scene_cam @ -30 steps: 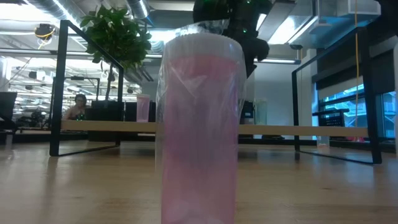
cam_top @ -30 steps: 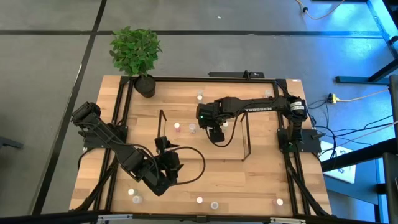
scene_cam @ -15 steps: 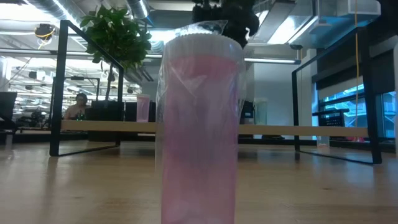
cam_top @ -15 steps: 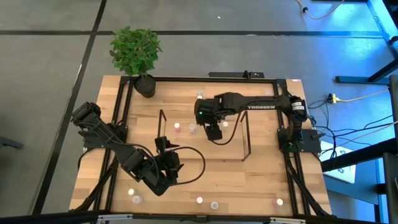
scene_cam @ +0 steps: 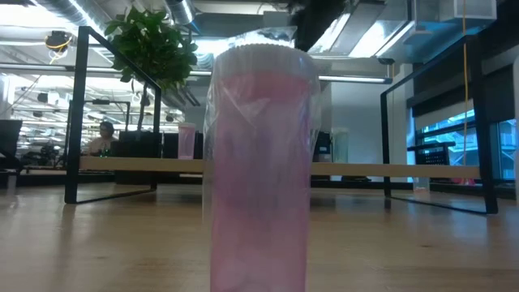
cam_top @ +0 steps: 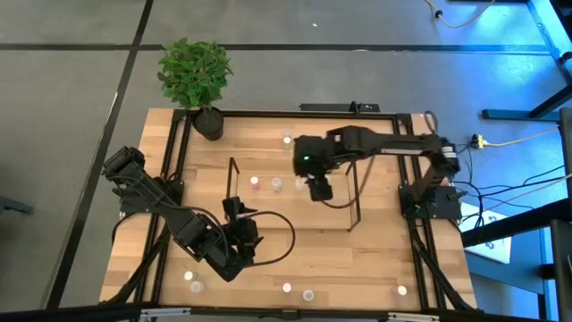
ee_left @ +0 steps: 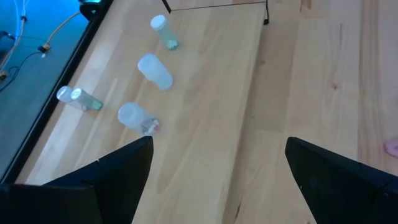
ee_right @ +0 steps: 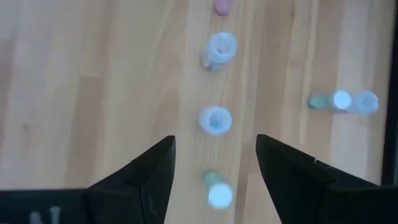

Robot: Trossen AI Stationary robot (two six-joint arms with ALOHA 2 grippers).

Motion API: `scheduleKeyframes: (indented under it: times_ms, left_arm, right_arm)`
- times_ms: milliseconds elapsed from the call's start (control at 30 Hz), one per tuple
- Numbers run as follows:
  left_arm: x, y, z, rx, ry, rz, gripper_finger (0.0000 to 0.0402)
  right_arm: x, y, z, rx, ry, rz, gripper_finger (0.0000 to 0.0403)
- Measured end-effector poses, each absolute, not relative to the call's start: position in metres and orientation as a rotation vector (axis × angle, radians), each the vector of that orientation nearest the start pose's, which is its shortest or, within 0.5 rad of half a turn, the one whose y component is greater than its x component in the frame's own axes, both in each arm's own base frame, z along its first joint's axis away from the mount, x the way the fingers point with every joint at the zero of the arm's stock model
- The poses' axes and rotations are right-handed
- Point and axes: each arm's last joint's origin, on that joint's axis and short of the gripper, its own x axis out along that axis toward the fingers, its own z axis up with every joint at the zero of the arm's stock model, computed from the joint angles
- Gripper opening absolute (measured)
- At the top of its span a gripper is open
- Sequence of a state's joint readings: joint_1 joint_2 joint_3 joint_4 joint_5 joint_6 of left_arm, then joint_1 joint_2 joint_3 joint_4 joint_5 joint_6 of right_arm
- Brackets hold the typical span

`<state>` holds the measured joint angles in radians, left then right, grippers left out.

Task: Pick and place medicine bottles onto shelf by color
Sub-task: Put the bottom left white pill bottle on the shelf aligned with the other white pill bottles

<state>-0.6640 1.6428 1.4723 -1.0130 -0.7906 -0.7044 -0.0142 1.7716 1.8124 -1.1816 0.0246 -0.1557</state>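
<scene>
My right gripper [cam_top: 319, 190] hangs open above the shelf [cam_top: 353, 201], a rack of thin black rods mid-table. In its wrist view a row of small medicine bottles stands upright below the gripper [ee_right: 216, 140]: a green one [ee_right: 217, 193], a clear one [ee_right: 215, 119], another clear one [ee_right: 219, 48] and a pink one [ee_right: 222, 6]. Two more bottles stand upright nearby. My left gripper [cam_top: 237, 212] waits open at the near left; past it [ee_left: 219, 142] several bottles [ee_left: 155, 71] stand on the wood. A pink bottle [scene_cam: 259, 162] fills the low view.
A potted plant [cam_top: 197, 76] stands at the table's far left corner. Loose bottles stand along the near edge [cam_top: 308, 294] and near the far edge [cam_top: 287, 139]. The black frame [cam_top: 170, 161] runs around the table.
My right gripper has risen away from the row of bottles, shifting slightly toward the table's right edge; in the low view it has climbed almost out of the picture's top. Its fingers hold nothing. The bottles stay where they were.
</scene>
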Motion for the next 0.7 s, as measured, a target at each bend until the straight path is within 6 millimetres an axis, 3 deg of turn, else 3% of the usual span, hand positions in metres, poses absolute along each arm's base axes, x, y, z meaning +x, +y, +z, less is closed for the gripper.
scheduleKeyframes:
  times_ms: [133, 367, 700]
  left_arm:
    - [0.267, -0.184, 0.303, 0.129, 0.771, 0.397, 0.036]
    - [0.259, -0.195, 0.301, 0.123, 0.823, 0.317, 0.036]
    - [0.239, -0.217, 0.298, 0.124, 0.923, 0.154, 0.036]
  right_arm:
    - [0.33, 0.006, 0.37, -0.136, 1.094, 0.039, 0.0225]
    - [0.283, 0.045, 0.405, -0.25, 1.015, -0.041, 0.0225]
    - [0.266, 0.094, 0.408, -0.297, 0.98, 0.076, 0.0225]
